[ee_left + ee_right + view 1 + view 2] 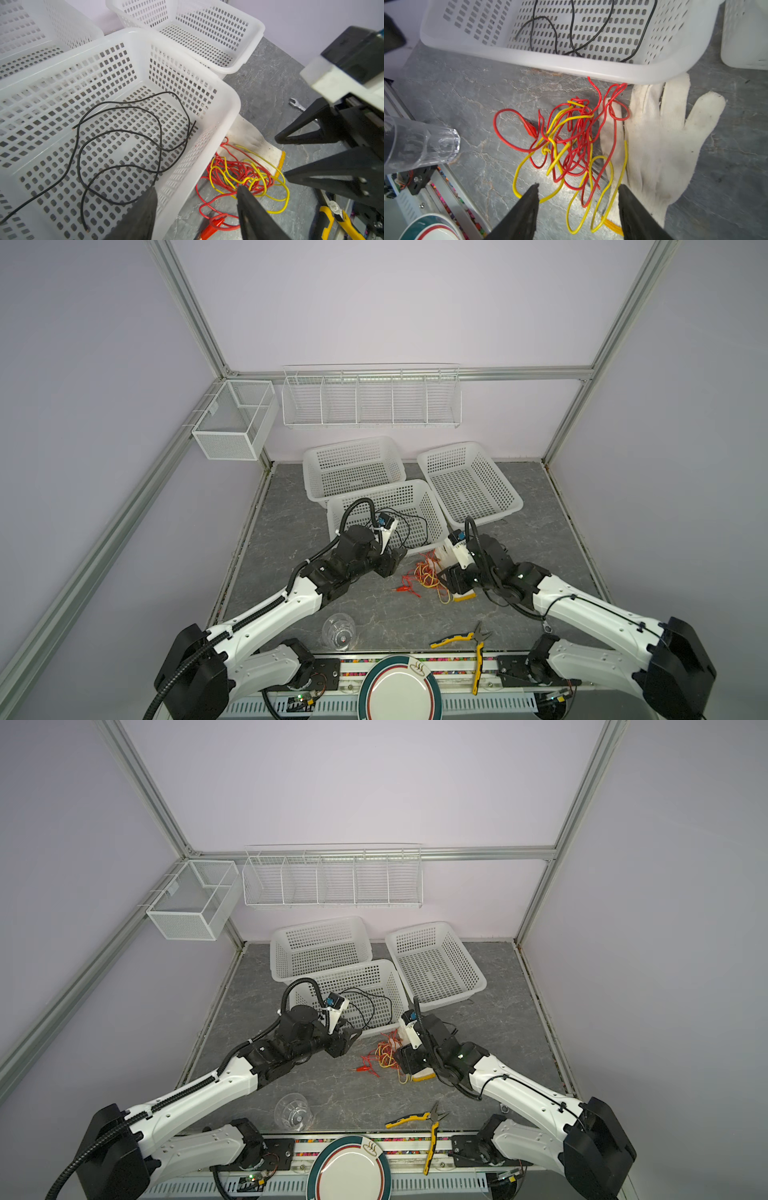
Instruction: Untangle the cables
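Right claw (578,187) over cables (571,135) near basket (550,66)

Our two arms meet over the grey tabletop (498,1036). The left gripper (347,1042) sits at the near wall of the closest white basket (386,969), where a black cable (390,1004) lies. The right gripper (402,1060) hangs just beside a red and yellow cable tangle (384,1054). Nearer us lie yellow-handled pliers (432,1129), an upright clear glass (293,1110) and a plate (349,1171).
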`<state>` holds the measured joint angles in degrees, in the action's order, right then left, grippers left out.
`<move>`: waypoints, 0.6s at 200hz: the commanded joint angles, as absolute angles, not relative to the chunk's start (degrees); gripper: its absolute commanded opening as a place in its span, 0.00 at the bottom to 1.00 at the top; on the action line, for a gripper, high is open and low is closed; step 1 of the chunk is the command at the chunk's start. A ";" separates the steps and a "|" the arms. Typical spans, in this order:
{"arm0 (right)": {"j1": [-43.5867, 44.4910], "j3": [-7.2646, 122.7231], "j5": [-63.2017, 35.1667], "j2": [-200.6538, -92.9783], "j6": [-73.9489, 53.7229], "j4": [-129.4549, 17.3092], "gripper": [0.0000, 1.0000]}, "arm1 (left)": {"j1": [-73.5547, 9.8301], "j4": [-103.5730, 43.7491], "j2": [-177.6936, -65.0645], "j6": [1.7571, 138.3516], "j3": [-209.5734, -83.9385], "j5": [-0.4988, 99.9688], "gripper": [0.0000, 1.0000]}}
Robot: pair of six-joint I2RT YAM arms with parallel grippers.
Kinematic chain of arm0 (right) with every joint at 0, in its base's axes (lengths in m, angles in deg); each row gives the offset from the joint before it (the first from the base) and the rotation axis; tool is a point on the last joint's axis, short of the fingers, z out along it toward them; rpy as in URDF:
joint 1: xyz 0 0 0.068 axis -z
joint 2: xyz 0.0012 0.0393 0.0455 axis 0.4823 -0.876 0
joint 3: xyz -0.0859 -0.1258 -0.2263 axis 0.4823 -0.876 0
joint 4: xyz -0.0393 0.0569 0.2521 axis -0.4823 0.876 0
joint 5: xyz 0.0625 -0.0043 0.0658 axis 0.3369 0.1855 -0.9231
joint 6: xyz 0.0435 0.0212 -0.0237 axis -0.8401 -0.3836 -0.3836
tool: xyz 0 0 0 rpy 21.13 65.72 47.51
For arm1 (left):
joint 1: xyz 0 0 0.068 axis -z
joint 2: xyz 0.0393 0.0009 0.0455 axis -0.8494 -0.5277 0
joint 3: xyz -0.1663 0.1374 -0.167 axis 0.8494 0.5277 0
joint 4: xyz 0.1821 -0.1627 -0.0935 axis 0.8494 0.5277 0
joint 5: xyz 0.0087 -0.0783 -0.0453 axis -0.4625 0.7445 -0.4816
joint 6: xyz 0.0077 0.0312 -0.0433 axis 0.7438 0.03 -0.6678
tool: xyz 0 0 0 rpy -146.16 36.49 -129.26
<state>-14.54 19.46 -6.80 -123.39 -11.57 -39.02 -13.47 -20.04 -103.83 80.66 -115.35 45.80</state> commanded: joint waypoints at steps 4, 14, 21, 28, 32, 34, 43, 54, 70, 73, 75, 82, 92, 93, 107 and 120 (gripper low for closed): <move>-15.29 19.78 -6.36 -125.35 -14.80 -44.83 0.57 | -12.22 -21.91 -105.18 79.74 -115.87 46.19 0.61; -15.60 20.40 -6.30 -126.51 -14.91 -44.70 0.55 | -11.95 -21.75 -105.57 79.65 -115.98 45.95 0.61; -15.65 20.85 -6.08 -127.43 -14.97 -44.22 0.53 | -11.82 -21.62 -105.75 79.68 -116.06 45.84 0.61; -15.72 21.27 -5.88 -128.38 -15.01 -43.74 0.52 | -11.70 -21.56 -105.99 79.55 -116.06 45.64 0.61; -15.74 21.46 -5.68 -128.87 -15.05 -43.50 0.51 | -11.69 -21.57 -106.07 79.48 -115.99 45.64 0.61; -15.77 21.50 -5.60 -129.17 -15.06 -43.41 0.51 | -11.69 -21.67 -106.07 79.46 -115.98 45.57 0.61; -15.77 21.77 -5.47 -130.22 -15.11 -43.27 0.50 | -11.59 -21.84 -106.28 79.41 -115.83 45.55 0.61; -15.98 21.95 -5.67 -131.57 -15.37 -43.43 0.48 | -11.51 -22.08 -106.35 79.38 -115.63 45.55 0.61; -16.26 22.30 -5.90 -133.43 -15.74 -44.19 0.44 | -11.45 -22.42 -106.56 79.39 -115.36 45.55 0.61; -16.31 22.31 -5.99 -133.72 -15.85 -44.40 0.43 | -11.47 -22.37 -106.64 79.41 -115.36 45.53 0.61; -16.33 22.40 -6.05 -133.96 -15.94 -44.52 0.42 | -11.43 -22.36 -106.65 79.38 -115.36 45.50 0.61; -16.45 22.45 -6.35 -134.59 -16.31 -45.16 0.40 | -11.34 -22.28 -106.65 79.37 -115.36 45.46 0.61; -16.48 22.48 -7.02 -135.42 -16.70 -46.16 0.38 | -11.32 -22.37 -106.73 79.39 -115.36 45.46 0.61; -16.50 22.48 -7.07 -135.45 -16.73 -46.25 0.38 | -11.31 -22.36 -106.74 79.38 -115.36 45.42 0.61; -16.53 22.62 -7.55 -136.25 -17.32 -47.43 0.36 | -11.22 -22.35 -106.81 79.45 -115.20 45.21 0.61; -16.63 23.01 -7.45 -136.69 -17.49 -47.55 0.29 | -11.22 -22.10 -106.91 79.54 -115.19 45.20 0.61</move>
<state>-16.22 21.40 -6.77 -135.70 -16.16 -44.98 -11.56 -21.38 -106.33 79.81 -115.35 45.69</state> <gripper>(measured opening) 0.344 0.611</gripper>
